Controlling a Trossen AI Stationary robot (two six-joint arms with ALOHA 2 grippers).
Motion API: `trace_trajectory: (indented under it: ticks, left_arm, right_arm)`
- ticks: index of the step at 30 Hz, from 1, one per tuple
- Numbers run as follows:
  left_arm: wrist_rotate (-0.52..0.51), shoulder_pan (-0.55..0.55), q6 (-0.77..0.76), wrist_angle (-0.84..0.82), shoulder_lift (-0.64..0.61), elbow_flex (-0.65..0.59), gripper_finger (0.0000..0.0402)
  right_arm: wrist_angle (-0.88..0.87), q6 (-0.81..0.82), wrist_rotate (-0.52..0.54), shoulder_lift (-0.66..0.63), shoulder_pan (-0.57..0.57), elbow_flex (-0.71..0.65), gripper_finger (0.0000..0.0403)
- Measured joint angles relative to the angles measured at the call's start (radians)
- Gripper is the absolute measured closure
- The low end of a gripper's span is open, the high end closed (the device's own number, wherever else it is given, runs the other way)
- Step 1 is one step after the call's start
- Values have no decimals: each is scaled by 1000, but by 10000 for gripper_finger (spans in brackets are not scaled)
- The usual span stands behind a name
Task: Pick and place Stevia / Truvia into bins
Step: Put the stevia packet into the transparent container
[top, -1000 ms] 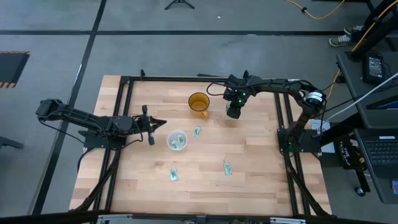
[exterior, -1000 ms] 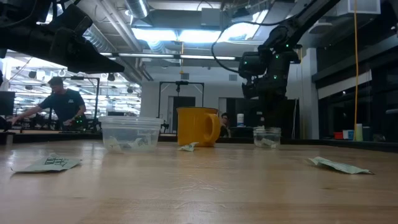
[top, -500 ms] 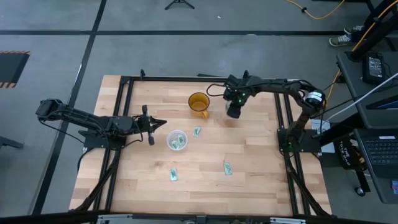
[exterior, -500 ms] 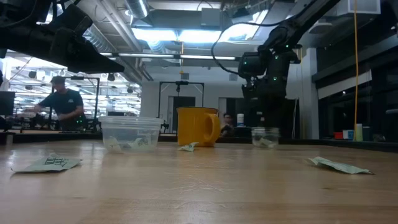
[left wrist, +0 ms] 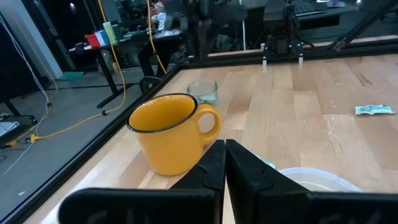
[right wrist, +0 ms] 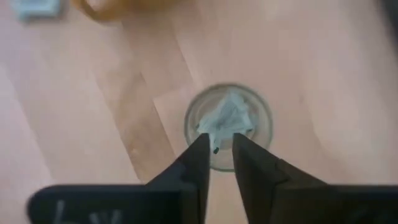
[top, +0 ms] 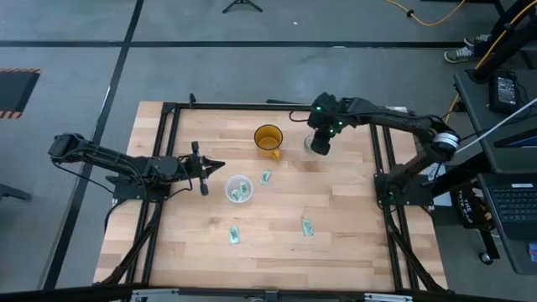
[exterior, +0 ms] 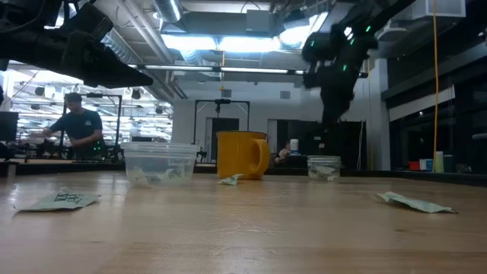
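Wooden counter seen from above: a wide whitish cup holds green packets, an amber mug stands behind it, and three packets lie loose. The left gripper waits beside the wide cup. From counter level, the right gripper hangs above the narrow glassy cup. Its wrist camera shows a crumpled packet inside that cup, jaws slightly parted, empty. The left wrist camera shows jaws closed, empty.

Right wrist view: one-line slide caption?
Right claw hovers, slightly open and empty, above the narrow glassy cup holding a sweetener packet.
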Motion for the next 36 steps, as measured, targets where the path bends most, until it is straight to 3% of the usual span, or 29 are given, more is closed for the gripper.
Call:
trace_trajectory:
  ticks: [5,12,19,23,36]
  left_arm:
    - [0,0,4,2,0,0,393]
    - [0,0,78,66,0,0,399]
    - [0,0,79,82,0,0,396]
    - [0,0,79,82,0,0,396]
    - [0,0,74,104,0,0,396]
  right_arm:
    - [-9,70,7,-197,73,-2,395]
    - [17,179,197,-448,302,-109,399]
    - [214,267,245,-603,510,-312,397]
    - [142,415,328,-595,616,-362,399]
    - [132,738,356,-322,899,-353,401]
